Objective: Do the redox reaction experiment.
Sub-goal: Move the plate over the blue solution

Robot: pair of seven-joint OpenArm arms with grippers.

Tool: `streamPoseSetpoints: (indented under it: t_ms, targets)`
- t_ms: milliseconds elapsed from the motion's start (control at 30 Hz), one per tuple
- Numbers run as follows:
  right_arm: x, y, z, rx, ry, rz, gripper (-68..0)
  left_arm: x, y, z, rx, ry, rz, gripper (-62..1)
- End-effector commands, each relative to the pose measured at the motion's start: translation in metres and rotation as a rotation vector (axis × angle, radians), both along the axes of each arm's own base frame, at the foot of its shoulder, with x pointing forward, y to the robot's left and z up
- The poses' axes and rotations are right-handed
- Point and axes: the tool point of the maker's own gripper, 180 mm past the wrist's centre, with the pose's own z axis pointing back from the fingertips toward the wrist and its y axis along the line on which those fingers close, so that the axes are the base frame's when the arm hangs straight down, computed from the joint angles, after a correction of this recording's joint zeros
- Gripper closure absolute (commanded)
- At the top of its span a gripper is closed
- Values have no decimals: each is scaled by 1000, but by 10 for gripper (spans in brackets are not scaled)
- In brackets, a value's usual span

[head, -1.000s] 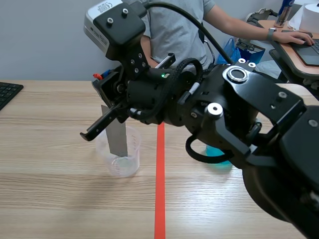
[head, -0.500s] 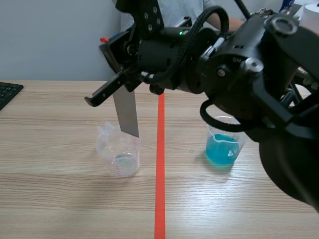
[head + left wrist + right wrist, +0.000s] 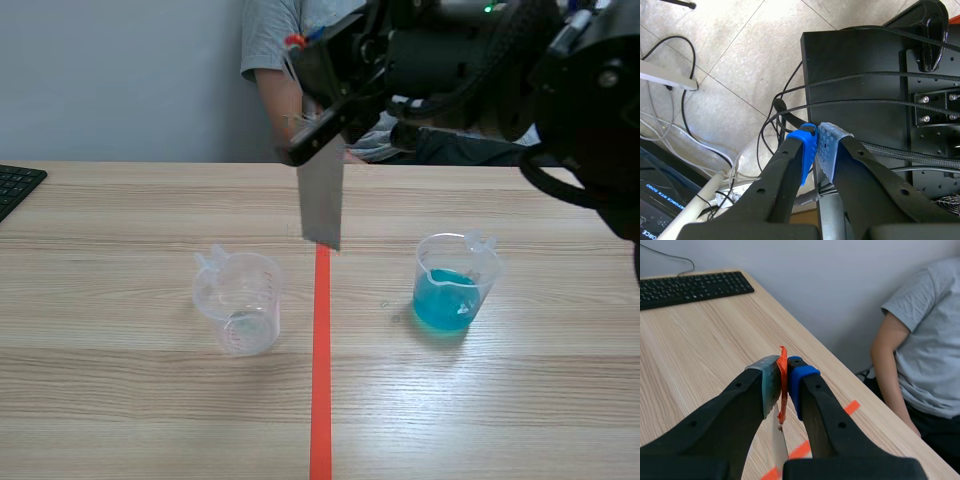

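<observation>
The right end effector pinches the orange-red top end of the one grey metal strip, holding it high above the tabletop. The strip hangs upright with its long axis vertical. Its lower end points down over the red tape line, between two beakers standing well apart: one empty clear beaker and one beaker of blue liquid. The left end effector is pressed together on nothing, over a floor with cables.
</observation>
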Motion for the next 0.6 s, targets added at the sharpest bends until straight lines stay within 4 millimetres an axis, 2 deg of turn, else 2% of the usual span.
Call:
streamPoseSetpoints:
  t_ms: [0, 333, 567]
  targets:
    - [1, -9, 12, 14, -35, -2, -11, 5, -1, 4, -4, -24, 7, -46]
    - [7, -69, 18, -22, -67, -47, -11, 5, 0, 4, -4, -24, 7, -47]
    - [2, -92, 27, -59, -71, -12, -11, 5, -1, 4, -4, -25, 7, -47]
